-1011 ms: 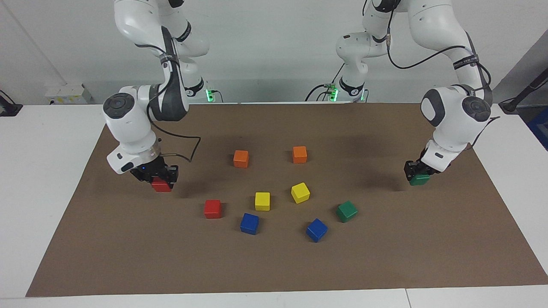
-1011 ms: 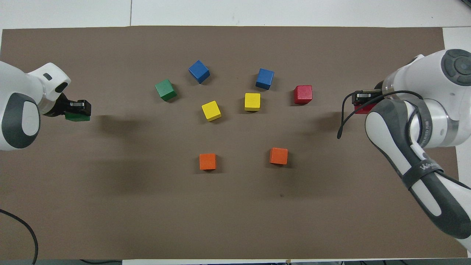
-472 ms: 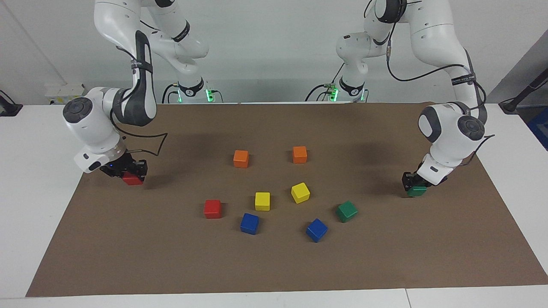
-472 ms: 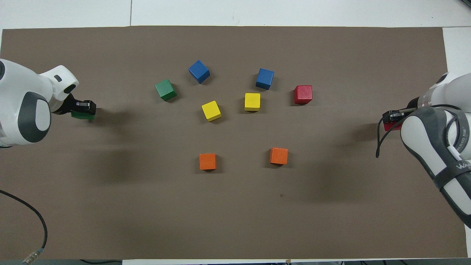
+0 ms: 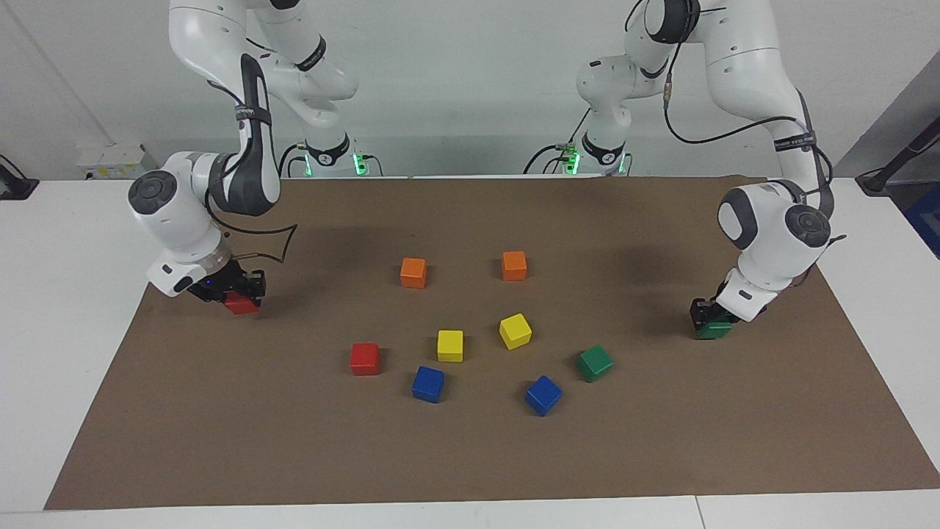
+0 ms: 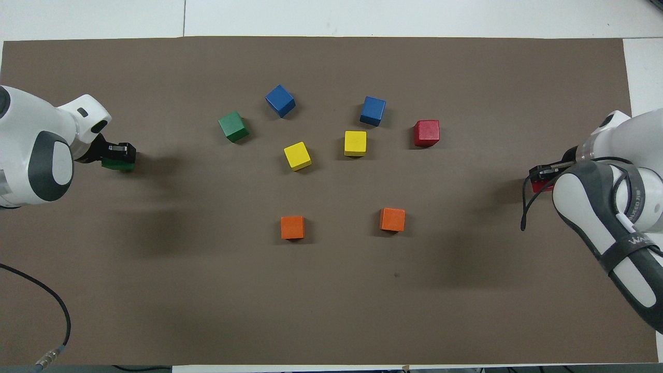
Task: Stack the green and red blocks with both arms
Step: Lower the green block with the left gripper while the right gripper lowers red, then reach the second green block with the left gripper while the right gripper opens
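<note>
My right gripper (image 5: 240, 296) is shut on a red block (image 5: 241, 306), low over the brown mat near the right arm's end of the table. In the overhead view the right gripper (image 6: 542, 175) hides most of that red block (image 6: 542, 186). My left gripper (image 5: 711, 321) is shut on a green block (image 5: 714, 330), low over the mat at the left arm's end; from above the left gripper (image 6: 118, 157) shows with the green block (image 6: 118, 165) under it. I cannot tell whether either held block touches the mat. A second red block (image 5: 365, 358) and a second green block (image 5: 595, 363) rest on the mat.
Two orange cubes (image 5: 413, 272) (image 5: 514, 265) lie nearer to the robots than two yellow cubes (image 5: 450, 345) (image 5: 515, 330). Two blue cubes (image 5: 428, 383) (image 5: 543, 394) lie farthest from the robots. The brown mat (image 5: 470, 455) covers most of the white table.
The right gripper carried its red block toward the right arm's end of the mat, then came back slightly. The left gripper sank a little with its green block.
</note>
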